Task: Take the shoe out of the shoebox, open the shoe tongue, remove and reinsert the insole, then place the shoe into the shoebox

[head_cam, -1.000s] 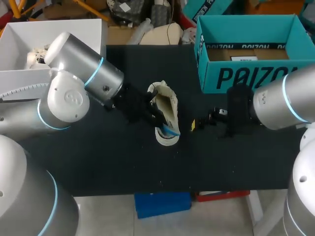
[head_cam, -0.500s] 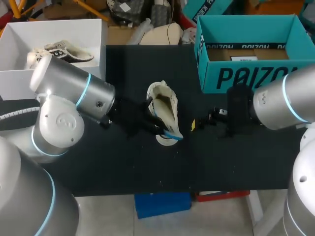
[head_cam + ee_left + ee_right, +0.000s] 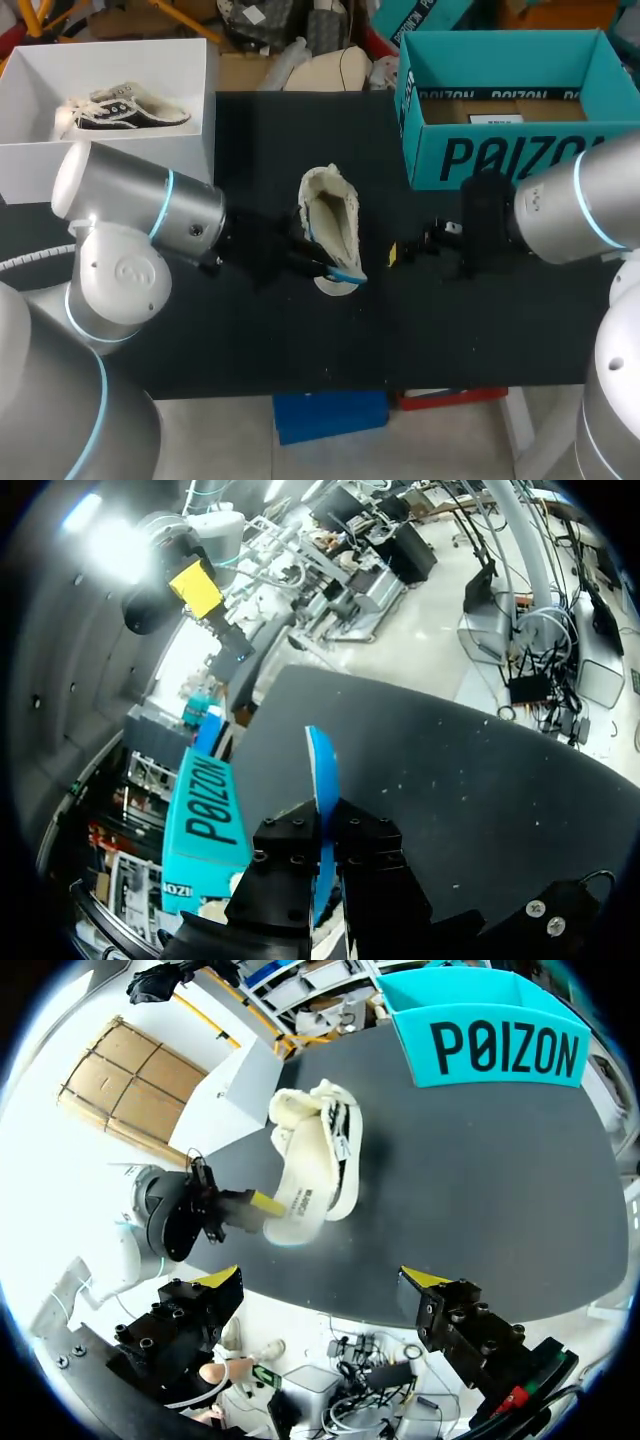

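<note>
A cream shoe (image 3: 330, 220) lies on the black table (image 3: 450, 330), in front of the teal shoebox (image 3: 510, 110). My left gripper (image 3: 322, 262) is at the shoe's heel, shut on a blue insole (image 3: 346, 273) that pokes out of the heel end. In the left wrist view the blue insole (image 3: 322, 780) stands on edge between that gripper's (image 3: 324, 832) black fingers. My right gripper (image 3: 408, 250) hovers open to the right of the shoe, apart from it. From the right wrist view the shoe (image 3: 318, 1155) lies ahead of the open right gripper (image 3: 322, 1278).
A white box (image 3: 190, 120) at the back left holds a second shoe (image 3: 125, 105). The teal shoebox (image 3: 495, 1040) stands open at the back right. Bare black table lies in front of the shoe.
My left arm has swung slightly toward the table's front, uncovering the white box's shoe. The insole's blue end has shifted slightly outward at the heel. The right arm has kept still.
</note>
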Tool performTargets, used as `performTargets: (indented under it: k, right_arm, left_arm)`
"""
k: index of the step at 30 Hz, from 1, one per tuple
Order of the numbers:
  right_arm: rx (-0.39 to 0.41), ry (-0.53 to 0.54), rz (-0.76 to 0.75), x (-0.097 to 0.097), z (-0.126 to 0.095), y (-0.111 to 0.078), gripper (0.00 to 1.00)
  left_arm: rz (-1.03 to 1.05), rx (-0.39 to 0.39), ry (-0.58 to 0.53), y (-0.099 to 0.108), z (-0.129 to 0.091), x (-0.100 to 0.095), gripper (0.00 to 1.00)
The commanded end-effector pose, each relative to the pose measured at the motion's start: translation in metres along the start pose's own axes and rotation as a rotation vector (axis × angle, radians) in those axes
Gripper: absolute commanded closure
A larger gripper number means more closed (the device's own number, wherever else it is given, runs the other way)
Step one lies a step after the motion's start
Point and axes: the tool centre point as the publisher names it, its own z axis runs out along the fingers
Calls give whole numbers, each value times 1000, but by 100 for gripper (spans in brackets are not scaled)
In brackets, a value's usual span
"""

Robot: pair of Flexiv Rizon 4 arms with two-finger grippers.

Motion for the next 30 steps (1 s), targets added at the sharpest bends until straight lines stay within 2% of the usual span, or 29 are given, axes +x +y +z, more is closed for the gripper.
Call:
performTargets:
  k: [1,10,18,30]
  right_arm:
    - [0,-2,0,1,1,0,0]
    - [0,-2,0,1,1,0,0]
    - [0,-2,0,1,1,0,0]
    - [0,-2,0,1,1,0,0]
  left_arm:
    - [6,-7,0,11,2,-4,100]
    - [35,18,-20,21,3,-14,100]
    - [66,111,4,-5,2,-14,100]
    - [21,248,-23,-41,-11,-20,100]
